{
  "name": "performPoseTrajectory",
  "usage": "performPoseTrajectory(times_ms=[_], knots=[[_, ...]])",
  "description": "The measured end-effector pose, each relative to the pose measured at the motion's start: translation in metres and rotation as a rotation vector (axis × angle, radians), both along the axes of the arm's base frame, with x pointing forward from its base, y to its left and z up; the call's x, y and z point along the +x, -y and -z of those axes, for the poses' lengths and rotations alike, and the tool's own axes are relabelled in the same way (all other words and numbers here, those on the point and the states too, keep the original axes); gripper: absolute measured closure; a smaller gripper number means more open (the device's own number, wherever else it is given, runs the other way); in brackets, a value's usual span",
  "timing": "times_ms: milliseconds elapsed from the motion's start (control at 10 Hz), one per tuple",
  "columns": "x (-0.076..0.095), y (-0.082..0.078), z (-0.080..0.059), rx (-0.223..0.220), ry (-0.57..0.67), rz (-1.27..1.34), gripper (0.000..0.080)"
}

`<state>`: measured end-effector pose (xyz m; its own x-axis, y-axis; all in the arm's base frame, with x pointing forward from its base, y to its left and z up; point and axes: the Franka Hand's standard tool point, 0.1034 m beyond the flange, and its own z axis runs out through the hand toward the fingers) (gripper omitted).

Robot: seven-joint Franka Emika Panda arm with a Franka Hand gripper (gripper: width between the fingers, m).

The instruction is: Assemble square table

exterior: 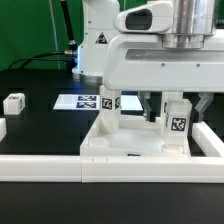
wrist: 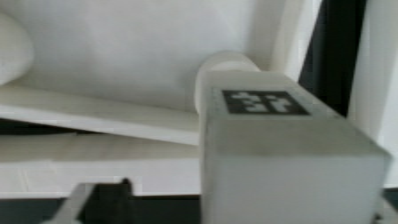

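Pincer: the pincer (exterior: 177, 110) hangs straight down over the slab. Its two dark fingers are spread, one on either side of a leg, and the exterior view shows a gap at each finger, so it is pinching nothing.

Leg: the leg (exterior: 177, 126) stands upright between the fingers on a corner of the slab, its tag facing the exterior camera. In the wrist view the leg (wrist: 285, 140) fills the frame close under the pincer. I cannot tell whether it is fully seated in its hole.

Slab: the slab (exterior: 135, 150) lies flat directly beneath the pincer, tucked against the rail.

Second leg: the second leg (exterior: 107, 108) stands upright on the slab's diagonally opposite corner, beside the pincer and clear of it.

Rail: the rail (exterior: 50, 165) runs along the slab's front edge, below and in front of the pincer.

Marker board: the marker board (exterior: 72, 101) lies flat beyond the second leg, farther from the pincer.

Loose leg: the loose leg (exterior: 14, 101) sits alone on the tabletop (exterior: 40, 125), well apart from the pincer.

Handling: the legs look like light, rigid, smooth plastic, so they will not crush but could slip or twist in a loose hold.

Grasp: take the leg on two opposite flat sides, in its upper half, squarely, so it stays upright.

Slab weight: the slab seems heavy enough to stay put against the rail, and pushing it suits better than lifting.
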<state>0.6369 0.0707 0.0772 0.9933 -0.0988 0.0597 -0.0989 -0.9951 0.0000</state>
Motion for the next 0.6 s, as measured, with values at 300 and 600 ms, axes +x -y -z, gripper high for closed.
performPoseTrajectory(times_ms=[300,600], knots=[[-0.0003,-0.0006,0.0006,0.012,0.000,0.188,0.0509],[0.0034,-0.0031,0.0025,0.029,0.008,0.471,0.0509]])
